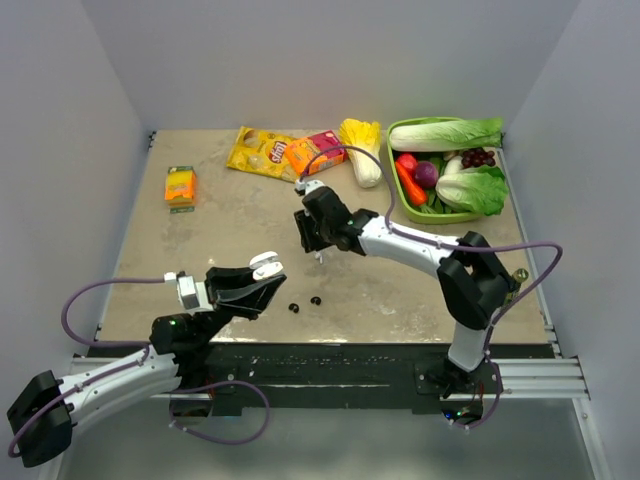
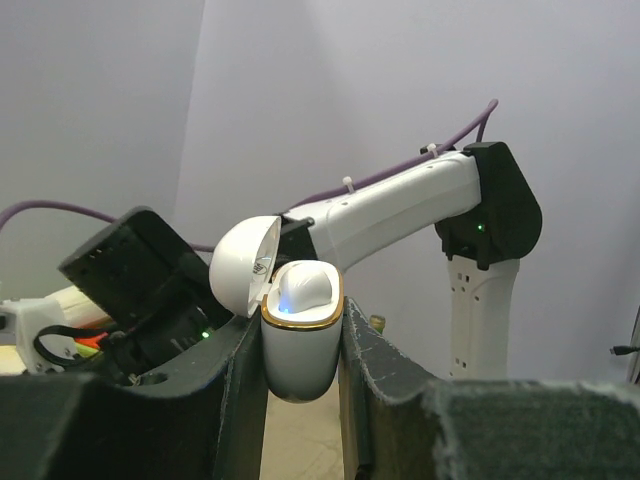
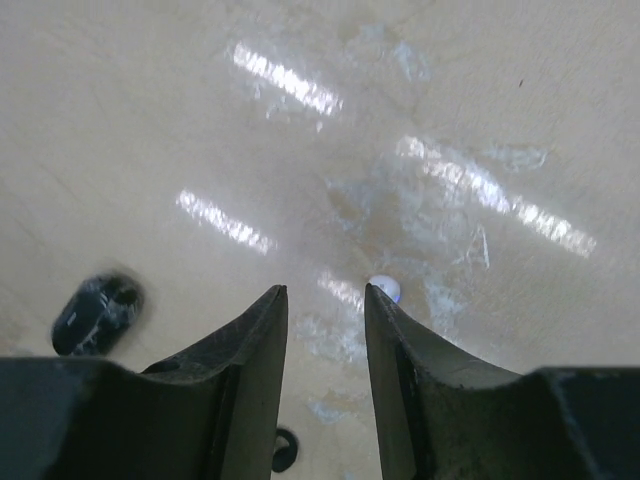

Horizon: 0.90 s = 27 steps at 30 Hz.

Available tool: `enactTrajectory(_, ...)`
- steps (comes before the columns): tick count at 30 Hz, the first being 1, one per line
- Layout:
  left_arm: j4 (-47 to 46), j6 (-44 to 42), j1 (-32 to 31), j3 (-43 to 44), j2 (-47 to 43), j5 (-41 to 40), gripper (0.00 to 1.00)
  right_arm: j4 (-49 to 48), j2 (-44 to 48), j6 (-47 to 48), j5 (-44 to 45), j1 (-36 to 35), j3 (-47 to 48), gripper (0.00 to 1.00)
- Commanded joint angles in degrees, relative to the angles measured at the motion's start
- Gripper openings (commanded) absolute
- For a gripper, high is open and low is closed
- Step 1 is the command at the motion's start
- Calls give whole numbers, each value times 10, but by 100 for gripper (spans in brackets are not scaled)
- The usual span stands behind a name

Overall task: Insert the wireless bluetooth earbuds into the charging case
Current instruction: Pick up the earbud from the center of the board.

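My left gripper (image 1: 262,276) (image 2: 300,335) is shut on the white charging case (image 2: 300,345) (image 1: 266,263), held upright above the table's near left. Its lid (image 2: 243,265) is flipped open, and one white earbud (image 2: 303,287) sits inside the gold rim. My right gripper (image 1: 318,252) (image 3: 323,290) hangs over the table's middle, open, with nothing between its fingers. A white earbud (image 3: 386,289) lies on the table just past its right fingertip. Two black earbuds (image 1: 294,307) (image 1: 316,300) lie near the front edge; the right wrist view shows one of them partly hidden (image 3: 284,450).
A green basket (image 1: 445,214) of vegetables stands at the back right. A yellow snack bag (image 1: 258,152), a red-orange box (image 1: 312,153) and a yellow cabbage (image 1: 362,145) lie along the back. An orange box (image 1: 180,185) sits at the back left.
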State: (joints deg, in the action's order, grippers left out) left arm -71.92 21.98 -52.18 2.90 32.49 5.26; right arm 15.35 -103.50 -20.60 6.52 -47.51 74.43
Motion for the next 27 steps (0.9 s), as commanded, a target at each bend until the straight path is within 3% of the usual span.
enactTrajectory(1, -33, 2, -2, -69, -6, -5, 0, 142, -61, 6, 49, 12, 126, 41)
enactTrajectory(9, -54, 25, -3, -76, 4, 3, 0, 312, -175, 37, 36, 47, 324, 54)
enactTrajectory(16, -81, 31, -6, -91, 0, 5, 0, 342, -192, 38, 22, 48, 330, 59)
enactTrajectory(27, -62, 36, -6, -106, -33, 3, 0, 307, -192, 14, -38, 40, 274, 56)
